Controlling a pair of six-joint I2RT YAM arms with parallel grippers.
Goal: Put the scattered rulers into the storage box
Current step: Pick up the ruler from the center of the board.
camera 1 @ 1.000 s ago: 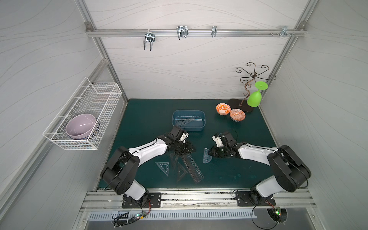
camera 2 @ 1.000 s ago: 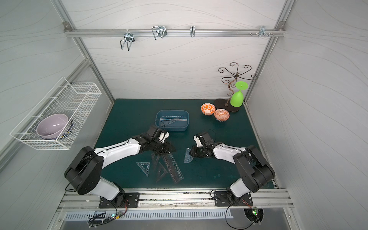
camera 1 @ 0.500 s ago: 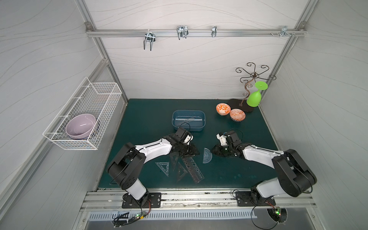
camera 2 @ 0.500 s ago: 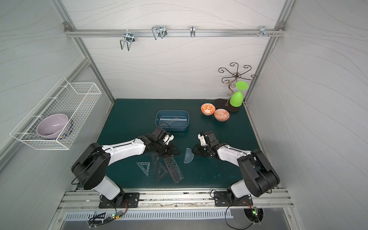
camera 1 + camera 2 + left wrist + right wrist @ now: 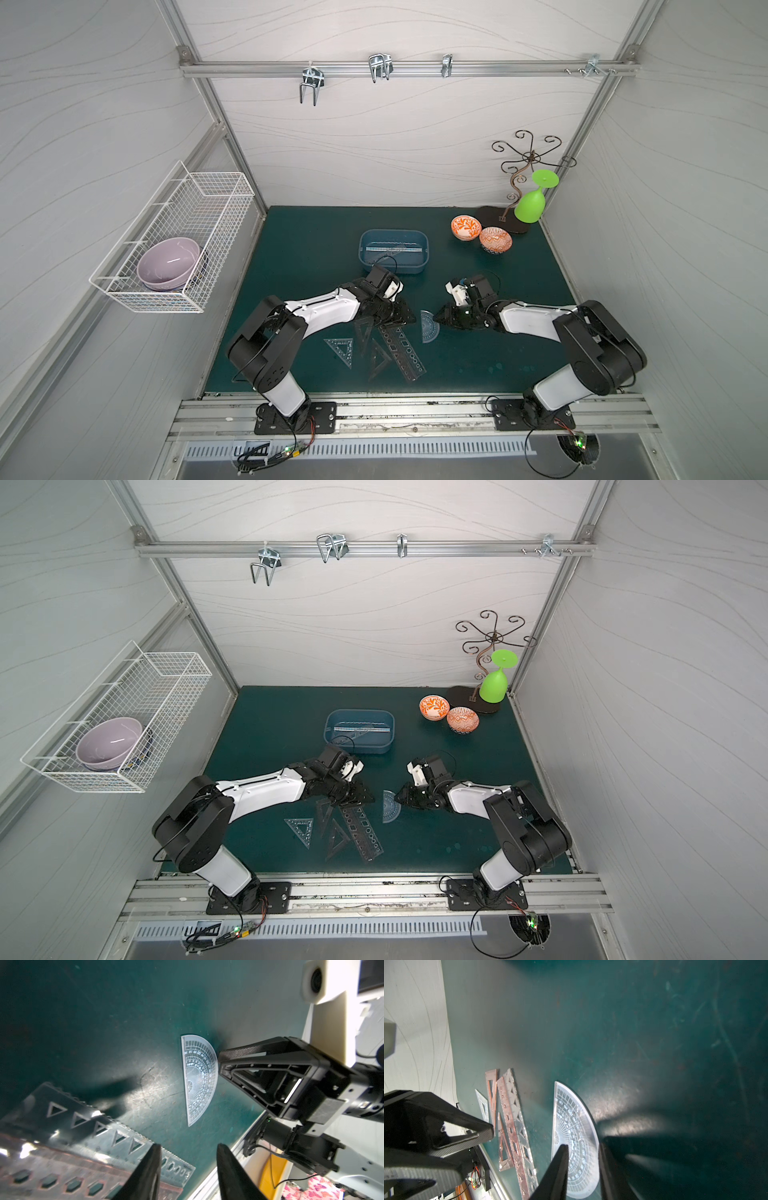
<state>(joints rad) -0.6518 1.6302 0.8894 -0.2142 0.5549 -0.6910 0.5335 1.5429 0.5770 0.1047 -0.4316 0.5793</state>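
Step in hand: pickup, task partly done. The storage box [image 5: 398,268] sat toward the back of the table [image 5: 311,257], with a clear straightedge [image 5: 395,248] already inside. The rest lay flat nearer the front: protractor [image 5: 575,1126], stencil strips [image 5: 401,349], dark triangles [image 5: 379,359] and bluish triangle [image 5: 341,347].

Low at the protractor's curved edge was the right pincer [image 5: 583,1145]. Its jaws were part-spread, one finger over the plastic and one just off the rim, with nothing clasped. Over the box-side end of the stencil strips hung the left pincer [image 5: 188,1147], jaws also apart and empty.

Next, as I judge it: the right has to get that thin edge between its fingers. A flat sheet gives little to bite. Then lift and carry it to the box.
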